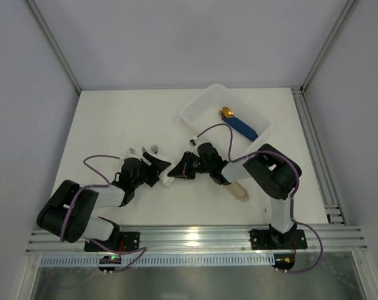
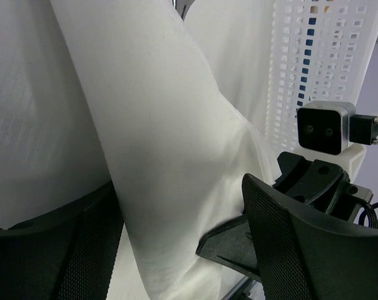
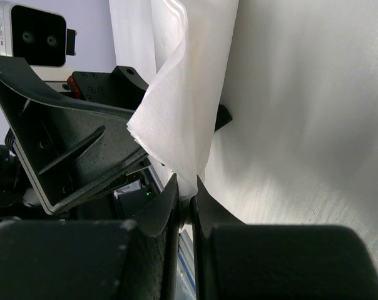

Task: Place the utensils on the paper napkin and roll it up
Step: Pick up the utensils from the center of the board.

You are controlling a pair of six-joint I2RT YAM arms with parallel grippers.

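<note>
The paper napkin [image 2: 170, 144] stands as a tall white fold in the left wrist view. My left gripper [image 2: 176, 212] is open, one mesh finger [image 2: 57, 250] on each side of that fold. In the right wrist view my right gripper [image 3: 188, 195] is shut on the napkin's [image 3: 176, 106] lower corner. From above, the left gripper [image 1: 153, 164] and right gripper [image 1: 178, 170] meet nose to nose at the table's middle. The utensils' metal ends stick out of the napkin beside the left gripper. The napkin is hard to pick out against the white table from above.
A white plastic tray [image 1: 195, 109] at the back right holds a blue-handled, gold-tipped piece [image 1: 239, 124]. A beige oblong sleeve [image 1: 239, 190] lies beside the right arm's forearm. A metal rail [image 1: 189, 237] runs along the near table edge.
</note>
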